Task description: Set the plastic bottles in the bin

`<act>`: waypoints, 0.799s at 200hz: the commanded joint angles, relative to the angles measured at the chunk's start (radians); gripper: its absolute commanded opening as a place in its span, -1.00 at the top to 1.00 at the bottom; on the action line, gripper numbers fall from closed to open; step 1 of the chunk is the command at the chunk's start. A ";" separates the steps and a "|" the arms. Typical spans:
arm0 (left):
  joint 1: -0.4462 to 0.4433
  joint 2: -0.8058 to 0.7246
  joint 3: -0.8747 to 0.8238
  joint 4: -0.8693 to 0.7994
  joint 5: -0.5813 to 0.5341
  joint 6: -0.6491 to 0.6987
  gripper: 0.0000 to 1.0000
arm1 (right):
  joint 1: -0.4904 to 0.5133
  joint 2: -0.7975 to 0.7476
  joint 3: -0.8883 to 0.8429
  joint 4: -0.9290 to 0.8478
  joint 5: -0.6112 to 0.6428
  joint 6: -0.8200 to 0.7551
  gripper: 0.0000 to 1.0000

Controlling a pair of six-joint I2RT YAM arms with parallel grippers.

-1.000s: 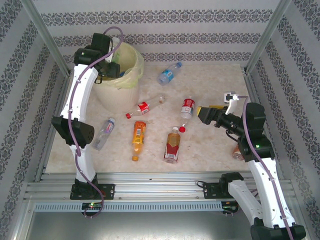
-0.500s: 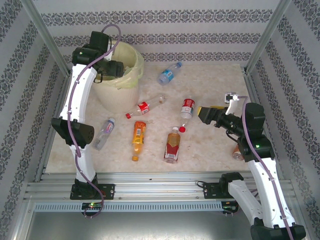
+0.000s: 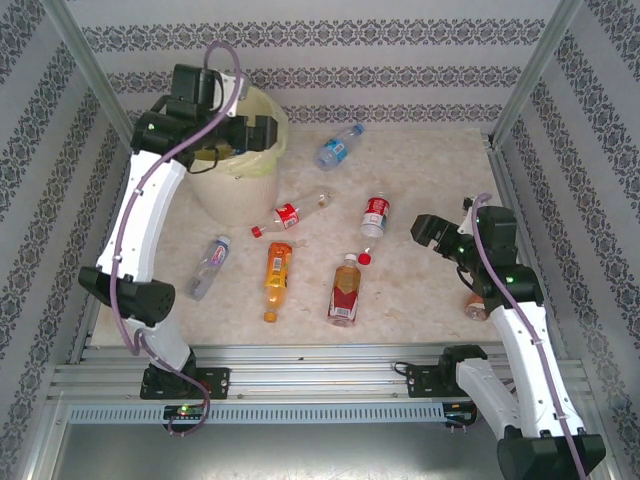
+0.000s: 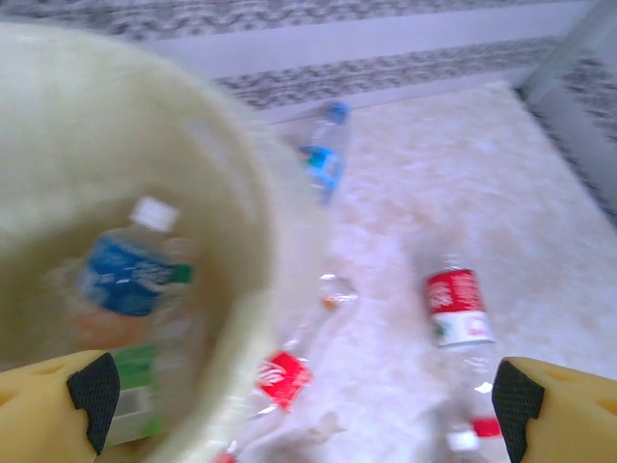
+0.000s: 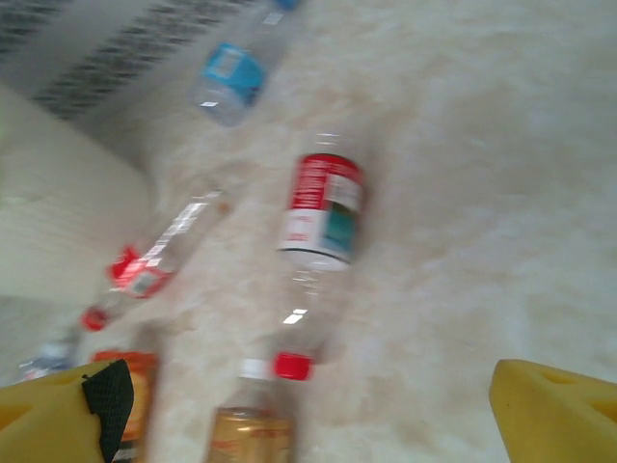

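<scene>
A few plastic bottles [image 4: 130, 275] lie in the bin [image 3: 228, 198] at the tabletop's [image 3: 420, 170] far-left corner, about seven more litter it, and the left gripper [image 4: 304, 405] and right gripper [image 5: 323, 405] gape empty.

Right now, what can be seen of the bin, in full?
The bin is a round white bucket, plastic by the look, lined with a pale yellow bag folded over its rim. It stands upright at the far left of the table. Inside lie a blue-labelled bottle with a white cap and a green-labelled one. The left gripper hangs over its mouth, fingers open. A red-labelled bottle lies near its base; contact is unclear.
</scene>
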 commanded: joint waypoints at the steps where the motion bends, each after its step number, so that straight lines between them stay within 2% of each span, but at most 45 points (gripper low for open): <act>1: -0.072 -0.076 -0.108 0.159 0.106 0.012 -1.00 | -0.021 0.028 -0.020 -0.102 0.228 0.016 -0.96; 42: -0.181 -0.185 -0.374 0.417 0.373 -0.028 -1.00 | -0.061 0.101 -0.048 -0.129 0.464 0.048 -0.96; 58: -0.230 -0.201 -0.470 0.501 0.424 -0.047 -1.00 | -0.077 0.129 -0.064 -0.125 0.530 0.081 -0.96; 81: -0.294 -0.187 -0.527 0.518 0.455 -0.040 -1.00 | -0.109 0.155 -0.108 -0.087 0.590 0.112 -0.97; 118: -0.363 -0.152 -0.587 0.544 0.478 -0.036 -1.00 | -0.217 0.216 -0.172 -0.023 0.609 0.115 -0.96; 143: -0.380 -0.119 -0.590 0.549 0.491 -0.046 -1.00 | -0.292 0.267 -0.190 -0.002 0.584 0.107 -0.96; 160: -0.388 -0.099 -0.580 0.544 0.493 -0.049 -1.00 | -0.337 0.286 -0.207 0.018 0.524 0.110 -0.96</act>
